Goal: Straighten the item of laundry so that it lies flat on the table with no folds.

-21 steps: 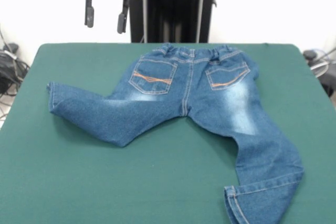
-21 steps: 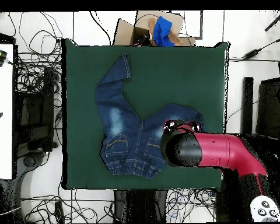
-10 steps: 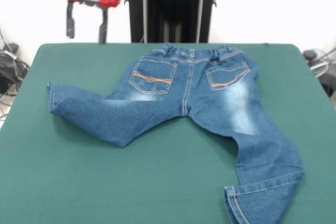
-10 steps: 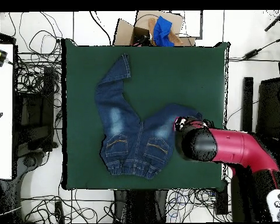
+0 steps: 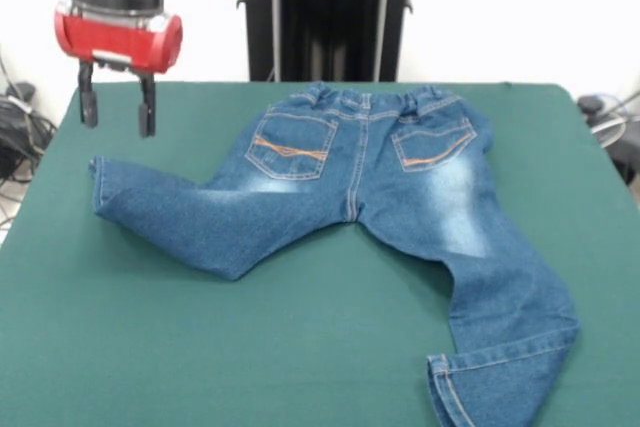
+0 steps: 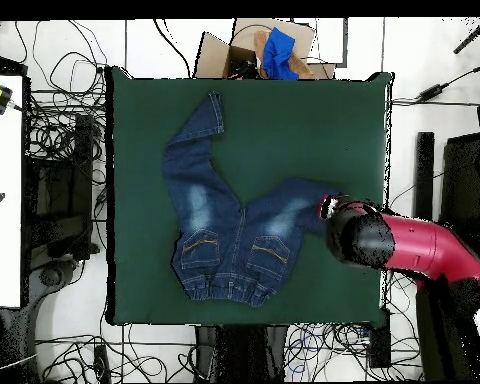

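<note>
The item of laundry (image 5: 360, 187) is a small pair of blue denim jeans lying back side up on the green table (image 5: 300, 347), its waistband at the far edge. One leg stretches left to a hem (image 5: 100, 187); the other runs to the near right, where its hem (image 5: 450, 387) is folded over. From above, the jeans (image 6: 224, 230) lie left of centre. My gripper (image 5: 118, 115) hangs open and empty above the left leg's hem. The red arm (image 6: 404, 250) hides the gripper in the overhead view.
A cardboard box holding blue cloth (image 6: 277, 50) sits beyond one table edge in the overhead view. Cables (image 6: 64, 130) lie on the floor around the table. A white table (image 6: 2, 190) stands at the left.
The gripper has moved left in the front view and come lower, from the top edge to just above the left leg's hem. The jeans have not moved.
</note>
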`<state>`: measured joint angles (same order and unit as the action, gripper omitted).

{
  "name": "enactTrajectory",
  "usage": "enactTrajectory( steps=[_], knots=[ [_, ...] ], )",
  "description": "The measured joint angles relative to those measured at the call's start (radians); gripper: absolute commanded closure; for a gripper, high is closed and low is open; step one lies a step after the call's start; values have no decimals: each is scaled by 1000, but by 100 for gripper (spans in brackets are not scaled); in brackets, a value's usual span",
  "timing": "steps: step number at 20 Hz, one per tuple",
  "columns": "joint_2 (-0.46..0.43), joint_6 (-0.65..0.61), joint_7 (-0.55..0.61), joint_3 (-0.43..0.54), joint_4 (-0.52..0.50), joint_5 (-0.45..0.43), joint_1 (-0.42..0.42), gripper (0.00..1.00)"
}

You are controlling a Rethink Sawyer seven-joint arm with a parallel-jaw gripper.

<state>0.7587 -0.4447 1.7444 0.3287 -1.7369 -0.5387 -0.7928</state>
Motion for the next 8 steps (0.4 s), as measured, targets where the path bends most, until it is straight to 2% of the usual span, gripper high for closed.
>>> enactTrajectory(
  steps=[8],
  knots=[
    [-67, 48, 0, 6, 1, -50, -9, 0]
  ],
)
